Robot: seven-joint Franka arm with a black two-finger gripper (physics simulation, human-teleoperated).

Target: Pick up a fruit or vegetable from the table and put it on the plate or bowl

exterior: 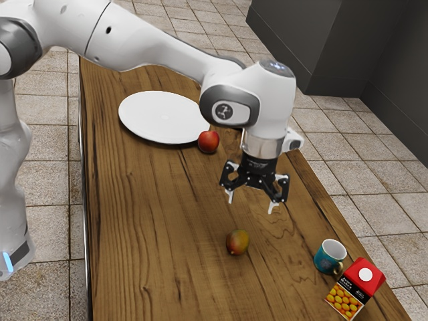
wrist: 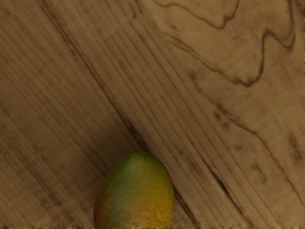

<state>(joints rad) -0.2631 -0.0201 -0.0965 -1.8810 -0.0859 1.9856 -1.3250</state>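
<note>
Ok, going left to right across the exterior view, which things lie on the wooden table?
In order: round white plate, red apple, green-yellow mango, teal cup, red juice carton.

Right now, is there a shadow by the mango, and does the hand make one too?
Wrist view: the table turns darker right beside the mango and lighter farther away. Exterior view: soft, even light; only a faint dark patch under the mango, and no clear shadow from the open hand that I can pick out.
</note>
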